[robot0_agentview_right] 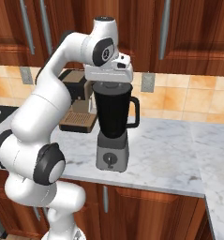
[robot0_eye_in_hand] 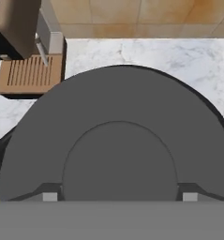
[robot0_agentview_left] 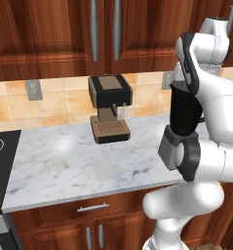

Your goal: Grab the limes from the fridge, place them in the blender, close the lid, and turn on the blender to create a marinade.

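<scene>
- At the far left, a black cooktop (robot0_agentview_left: 1, 156) meets the end of the white marble counter (robot0_agentview_left: 64, 166).
- Next along stands the brown-and-black coffee machine (robot0_agentview_left: 109, 107), backed against the tan tile wall under the dark wood cabinets (robot0_agentview_left: 49, 34).
- Just right of it stands the blender (robot0_agentview_right: 112, 126): a black tapered jar on a square grey base, side handle pointing right, round knob facing forward.
- The lid (robot0_eye_in_hand: 118, 150), a dark-grey disc with a raised centre ring, lies flat across the jar's mouth directly under my hand.
- My claw (robot0_eye_in_hand: 118, 197) points straight down over the lid, its tips spread wide to either side of the centre ring and low at the lid's surface; I have hold of the lid by its raised centre.
- To the right, marble runs on towards the corner.
</scene>
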